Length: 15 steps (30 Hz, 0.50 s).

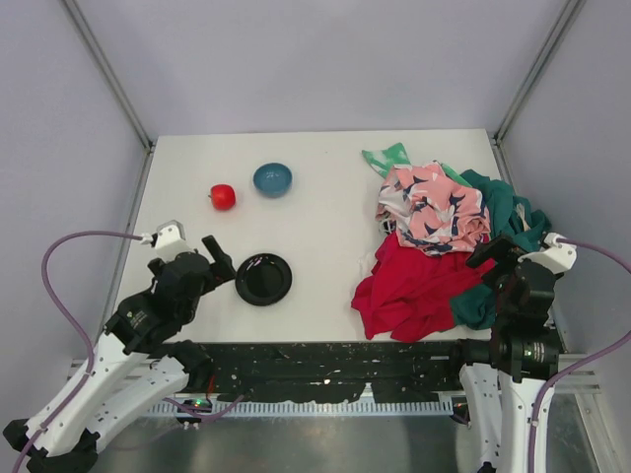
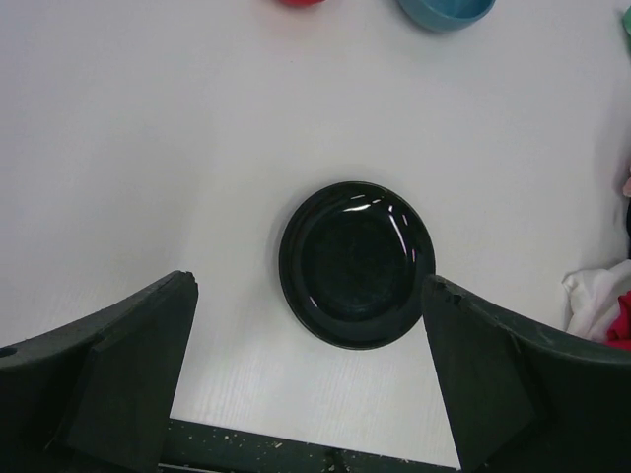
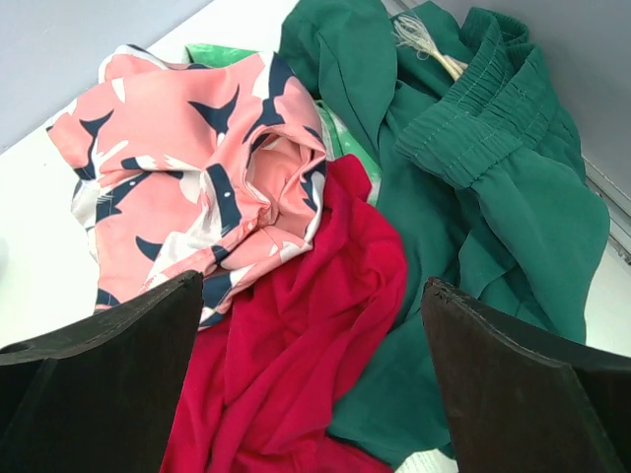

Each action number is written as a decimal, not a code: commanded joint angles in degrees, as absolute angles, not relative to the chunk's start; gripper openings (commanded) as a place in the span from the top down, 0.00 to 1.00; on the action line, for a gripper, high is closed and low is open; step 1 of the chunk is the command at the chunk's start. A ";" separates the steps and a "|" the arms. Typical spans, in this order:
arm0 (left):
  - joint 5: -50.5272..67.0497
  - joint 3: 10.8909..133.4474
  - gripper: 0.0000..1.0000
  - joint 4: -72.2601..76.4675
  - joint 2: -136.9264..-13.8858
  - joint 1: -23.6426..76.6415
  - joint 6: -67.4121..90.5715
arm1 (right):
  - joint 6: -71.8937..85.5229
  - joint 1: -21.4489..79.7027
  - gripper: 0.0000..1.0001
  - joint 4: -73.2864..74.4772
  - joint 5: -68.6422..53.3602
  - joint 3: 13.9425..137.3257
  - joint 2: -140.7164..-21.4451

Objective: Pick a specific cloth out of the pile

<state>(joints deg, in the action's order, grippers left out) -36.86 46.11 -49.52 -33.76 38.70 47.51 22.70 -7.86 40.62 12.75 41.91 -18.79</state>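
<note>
The pile [image 1: 444,246] lies at the right of the surface [image 1: 315,227], with a pink printed garment [image 3: 197,168] on top, a red cloth [image 3: 315,335] beneath, teal fabric [image 3: 473,227] toward the wall and mint green [image 1: 387,158] poking out behind. The black cloth cannot be made out in any view. The right fingers [image 3: 513,384] hang spread wide and empty just above the pile. The left fingers [image 2: 128,374], likewise apart and empty, frame a black plate [image 2: 357,264], with a blue bowl [image 1: 272,179] and a red apple [image 1: 223,196] beyond it

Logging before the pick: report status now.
Left gripper open, near black plate. Right gripper open, facing pile. Black cloth not in sight; red cloth, pink print, teal garment on top.
</note>
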 commanded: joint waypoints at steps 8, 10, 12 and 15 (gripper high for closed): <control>-38.76 41.31 0.00 -48.25 -30.24 38.67 49.39 | 23.73 -7.65 0.05 32.61 2.22 38.06 -15.03; -38.67 40.43 0.00 -47.73 -30.50 38.67 49.39 | 23.73 -7.65 0.05 32.87 0.88 38.23 -15.73; -37.01 39.73 0.00 -46.15 -30.93 38.67 48.17 | 22.77 -7.65 0.05 35.32 -2.54 40.07 -17.22; -33.85 38.15 0.00 -42.20 -31.55 38.58 45.97 | 19.96 -7.65 0.05 34.72 -5.52 41.04 -21.34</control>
<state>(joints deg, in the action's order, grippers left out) -36.42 39.55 -49.10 -30.70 38.70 48.16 22.72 -7.86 37.28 1.02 38.37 -16.97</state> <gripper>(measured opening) 0.994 0.954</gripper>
